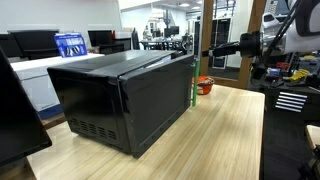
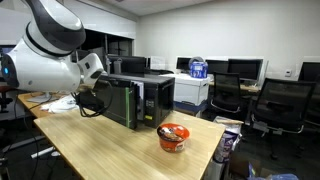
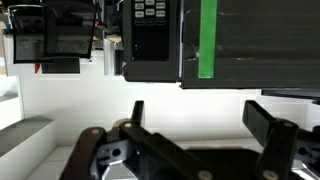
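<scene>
A black microwave [image 1: 125, 95] stands on a light wooden table [image 1: 215, 140]; it also shows in an exterior view [image 2: 140, 98]. In the wrist view its front [image 3: 215, 40] fills the top, with a control panel [image 3: 150, 30] and a green strip [image 3: 208, 38] on the door. My gripper [image 3: 200, 115] is open and empty, its two black fingers spread and facing the microwave's front from a short way off. It shows in both exterior views [image 1: 213, 48] [image 2: 88, 102], held above the table in front of the microwave and touching nothing.
A red bowl [image 2: 173, 136] sits on the table beside the microwave's front corner; it also shows in an exterior view [image 1: 204, 85]. Office chairs [image 2: 270, 105], desks with monitors and a blue container [image 2: 198, 69] stand beyond the table.
</scene>
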### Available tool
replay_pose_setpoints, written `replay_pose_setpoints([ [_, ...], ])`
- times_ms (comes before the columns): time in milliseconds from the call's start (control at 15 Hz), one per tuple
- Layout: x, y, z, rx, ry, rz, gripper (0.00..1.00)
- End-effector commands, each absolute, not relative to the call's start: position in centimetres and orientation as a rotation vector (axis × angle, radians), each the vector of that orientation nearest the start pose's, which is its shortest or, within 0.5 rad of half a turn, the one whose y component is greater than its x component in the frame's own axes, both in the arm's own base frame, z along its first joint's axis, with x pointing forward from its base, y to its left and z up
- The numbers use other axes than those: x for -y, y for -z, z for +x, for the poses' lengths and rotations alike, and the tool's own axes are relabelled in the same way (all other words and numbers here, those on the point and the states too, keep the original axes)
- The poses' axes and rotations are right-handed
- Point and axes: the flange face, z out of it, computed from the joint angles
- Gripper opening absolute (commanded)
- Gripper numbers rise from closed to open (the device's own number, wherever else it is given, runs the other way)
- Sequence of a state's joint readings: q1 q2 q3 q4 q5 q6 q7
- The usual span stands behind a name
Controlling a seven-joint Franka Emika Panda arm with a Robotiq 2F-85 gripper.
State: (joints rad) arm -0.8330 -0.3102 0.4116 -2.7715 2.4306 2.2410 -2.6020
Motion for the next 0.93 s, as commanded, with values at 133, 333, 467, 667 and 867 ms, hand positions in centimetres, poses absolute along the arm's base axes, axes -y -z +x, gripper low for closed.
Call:
replay_pose_setpoints([
  [133, 14.0, -29.7, 36.0, 0.077, 1.879, -2.416, 1.0],
  [333, 13.3, -30.8, 35.2, 0.157, 1.744, -2.513, 1.0],
  [467, 13.0, -32.1, 35.3, 0.238, 1.68, -2.551, 1.0],
  [667, 12.5, -34.3, 36.1, 0.394, 1.529, -2.609, 1.0],
  [867, 11.4, -35.4, 37.6, 0.556, 1.363, -2.647, 1.0],
])
